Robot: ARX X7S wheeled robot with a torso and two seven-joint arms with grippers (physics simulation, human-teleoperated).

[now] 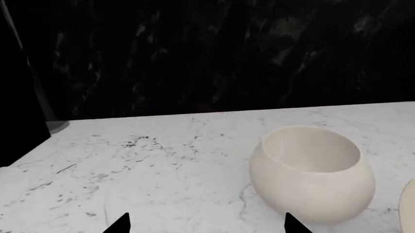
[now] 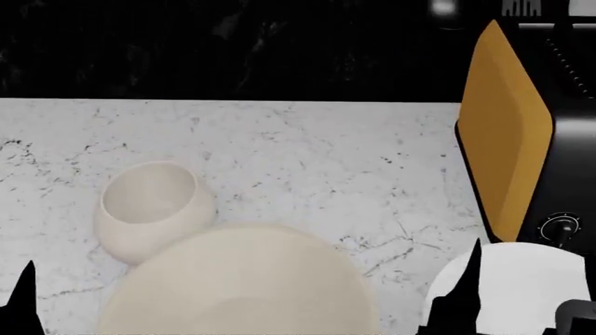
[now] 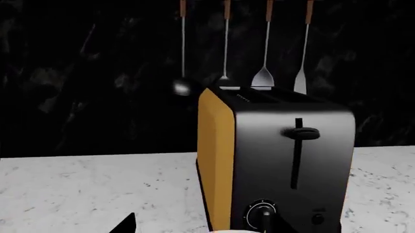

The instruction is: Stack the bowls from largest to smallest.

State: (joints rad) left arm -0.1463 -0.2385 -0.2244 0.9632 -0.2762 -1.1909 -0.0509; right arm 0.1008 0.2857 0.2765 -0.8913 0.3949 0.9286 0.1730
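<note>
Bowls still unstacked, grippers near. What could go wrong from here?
1. The small cream bowl sits tilted beside the large beige bowl; a nudge may roll it.
2. The white bowl lies right beside the toaster, so the right gripper has little side clearance.

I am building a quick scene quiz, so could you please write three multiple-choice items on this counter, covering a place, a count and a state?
1. Where is the toaster?
A. At the head view's right
B. At its left
C. Inside a bowl

2. How many utensils hang behind the toaster?
A. One
B. Four
C. Seven

3. How does the small cream bowl stand?
A. Nested in the large beige bowl
B. Upside down
C. Alone on the counter

Answers: 1 A, orange side facing the bowls. 2 B, four handles in the right wrist view. 3 C, open and unstacked.
</note>
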